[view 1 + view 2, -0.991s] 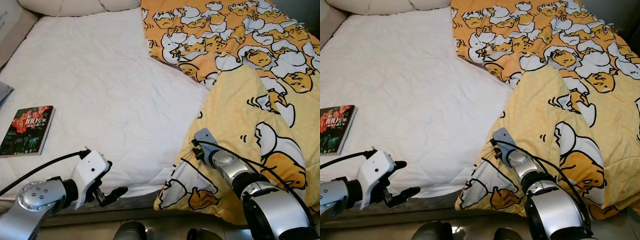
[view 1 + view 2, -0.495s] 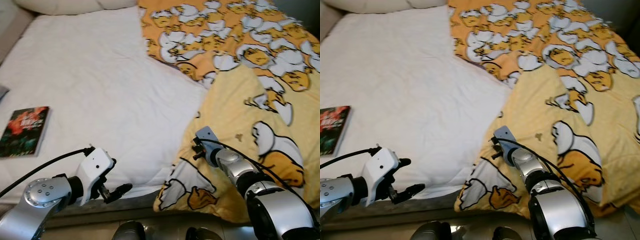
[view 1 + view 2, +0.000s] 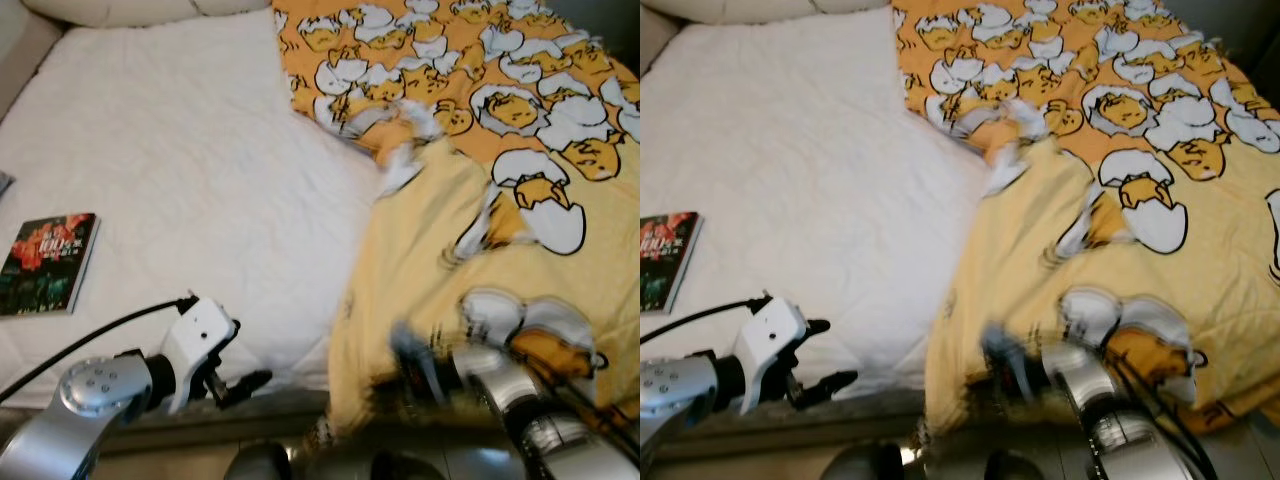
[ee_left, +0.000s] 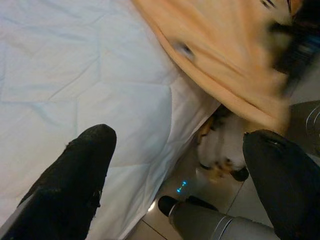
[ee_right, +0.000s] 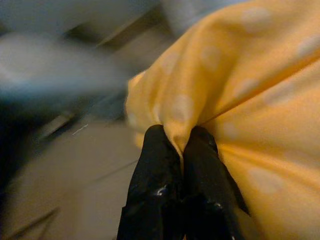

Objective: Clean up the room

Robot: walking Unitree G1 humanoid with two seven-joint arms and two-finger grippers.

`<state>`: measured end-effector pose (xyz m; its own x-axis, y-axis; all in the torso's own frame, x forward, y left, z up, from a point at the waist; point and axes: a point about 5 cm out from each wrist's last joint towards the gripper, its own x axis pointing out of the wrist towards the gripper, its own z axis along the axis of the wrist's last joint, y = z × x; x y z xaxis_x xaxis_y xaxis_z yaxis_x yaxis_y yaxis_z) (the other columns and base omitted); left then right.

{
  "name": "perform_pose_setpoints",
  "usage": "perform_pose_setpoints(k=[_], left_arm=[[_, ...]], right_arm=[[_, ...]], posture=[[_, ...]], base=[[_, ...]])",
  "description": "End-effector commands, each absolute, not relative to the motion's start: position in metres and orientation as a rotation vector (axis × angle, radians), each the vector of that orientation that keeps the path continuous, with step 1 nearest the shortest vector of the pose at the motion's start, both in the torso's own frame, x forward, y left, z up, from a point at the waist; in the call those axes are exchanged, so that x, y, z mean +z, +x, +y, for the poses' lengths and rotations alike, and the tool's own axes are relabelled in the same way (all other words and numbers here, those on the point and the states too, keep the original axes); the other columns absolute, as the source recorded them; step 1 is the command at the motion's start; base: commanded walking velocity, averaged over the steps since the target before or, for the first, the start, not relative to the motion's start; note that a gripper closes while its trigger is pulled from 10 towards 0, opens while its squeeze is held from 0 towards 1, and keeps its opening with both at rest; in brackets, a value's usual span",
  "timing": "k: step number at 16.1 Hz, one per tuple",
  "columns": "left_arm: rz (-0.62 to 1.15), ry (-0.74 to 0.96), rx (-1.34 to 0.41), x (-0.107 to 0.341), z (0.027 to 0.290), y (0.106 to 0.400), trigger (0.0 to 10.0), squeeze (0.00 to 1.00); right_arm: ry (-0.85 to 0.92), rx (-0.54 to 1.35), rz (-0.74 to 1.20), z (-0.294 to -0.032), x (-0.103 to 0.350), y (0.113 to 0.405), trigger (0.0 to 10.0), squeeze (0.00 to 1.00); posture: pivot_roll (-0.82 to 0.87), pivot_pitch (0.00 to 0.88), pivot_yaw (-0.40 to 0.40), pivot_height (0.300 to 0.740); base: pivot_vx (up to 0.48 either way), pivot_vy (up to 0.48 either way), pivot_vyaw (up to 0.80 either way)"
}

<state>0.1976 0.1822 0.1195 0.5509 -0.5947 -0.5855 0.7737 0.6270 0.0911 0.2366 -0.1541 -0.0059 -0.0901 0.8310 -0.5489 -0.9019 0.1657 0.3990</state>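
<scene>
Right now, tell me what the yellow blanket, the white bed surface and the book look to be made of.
Yellow blanket: soft printed fabric, matte; it drapes and bunches where the right gripper pinches it.
White bed surface: quilted cloth, matte, with stitched lines and shallow wrinkles; likely a mattress pad.
Book: paper with a slightly glossy printed cover, apparently a paperback.

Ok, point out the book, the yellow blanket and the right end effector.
book (image 3: 48,262), left eye view, cover centre.
yellow blanket (image 3: 470,130), left eye view, patterned top.
right end effector (image 5: 181,150), right wrist view, between fingertips pinching the blanket.
</scene>
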Motion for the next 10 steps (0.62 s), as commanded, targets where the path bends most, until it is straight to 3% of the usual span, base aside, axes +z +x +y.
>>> perform_pose_setpoints(k=[1, 4, 5, 6, 7, 8, 10], left_arm=[[0.551, 0.356, -0.833, 0.118, 0.182, 0.196, 10.0, 0.0], [0.554, 0.357, -0.845, 0.118, 0.181, 0.195, 10.0, 0.0], [0.555, 0.357, -0.849, 0.118, 0.18, 0.195, 10.0, 0.0], [0.556, 0.357, -0.851, 0.118, 0.181, 0.194, 10.0, 0.0], [0.557, 0.358, -0.856, 0.119, 0.18, 0.194, 10.0, 0.0], [0.558, 0.359, -0.859, 0.119, 0.179, 0.195, 10.0, 0.0], [0.559, 0.361, -0.865, 0.12, 0.178, 0.195, 10.0, 0.0]], right_arm=[[-0.126, 1.675, 0.911, -0.164, -0.003, 0.211, 0.0, 0.0], [-0.167, 1.735, 0.967, -0.175, -0.01, 0.187, 0.0, 0.0], [-0.175, 1.676, 0.917, -0.173, -0.011, 0.19, 1.7, 0.0], [-0.213, 1.612, 0.873, -0.171, -0.013, 0.195, 10.0, 0.0], [-0.19, 1.481, 0.812, -0.164, -0.01, 0.21, 10.0, 0.0], [-0.145, 1.44, 0.76, -0.158, -0.003, 0.22, 10.0, 1.0], [-0.131, 1.473, 0.721, -0.153, 0.008, 0.227, 10.0, 1.0]], posture=[[0.17, 0.127, 0.051, 0.74], [0.17, 0.128, 0.054, 0.74], [0.17, 0.128, 0.055, 0.74], [0.17, 0.127, 0.058, 0.74], [0.17, 0.128, 0.063, 0.74], [0.17, 0.127, 0.064, 0.74], [0.17, 0.13, 0.069, 0.74]], base=[[0.0, 0.0, 0.0], [0.0, 0.0, 0.0], [0.0, 0.0, 0.0], [0.0, 0.0, 0.0], [0.0, 0.0, 0.0], [0.0, 0.0, 0.0], [0.0, 0.0, 0.0]])
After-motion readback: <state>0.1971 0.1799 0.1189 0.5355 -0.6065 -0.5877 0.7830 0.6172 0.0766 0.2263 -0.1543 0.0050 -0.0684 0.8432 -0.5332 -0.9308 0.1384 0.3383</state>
